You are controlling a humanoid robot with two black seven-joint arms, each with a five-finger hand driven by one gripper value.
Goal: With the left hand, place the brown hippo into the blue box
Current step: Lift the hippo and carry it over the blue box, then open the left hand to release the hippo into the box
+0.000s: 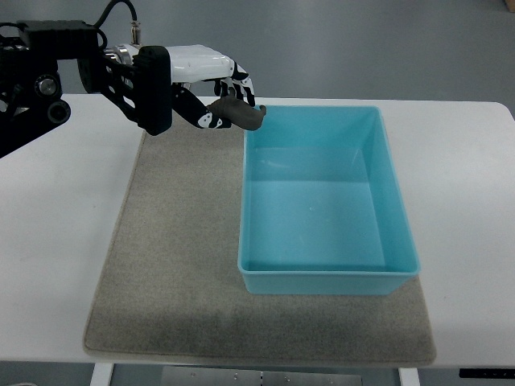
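Observation:
My left hand (228, 100) comes in from the upper left, black and white, with its fingers curled around the brown hippo (241, 114). It holds the hippo in the air just over the far left corner of the blue box (249, 201). The box is a light blue open bin standing on the grey mat, and its inside shows nothing in it. Part of the hippo is hidden by the fingers. The right arm does not show.
A grey felt mat (177, 241) lies on the white table (56, 225) under the box. The table's far edge runs behind the hand and its near edge is at the bottom of the picture.

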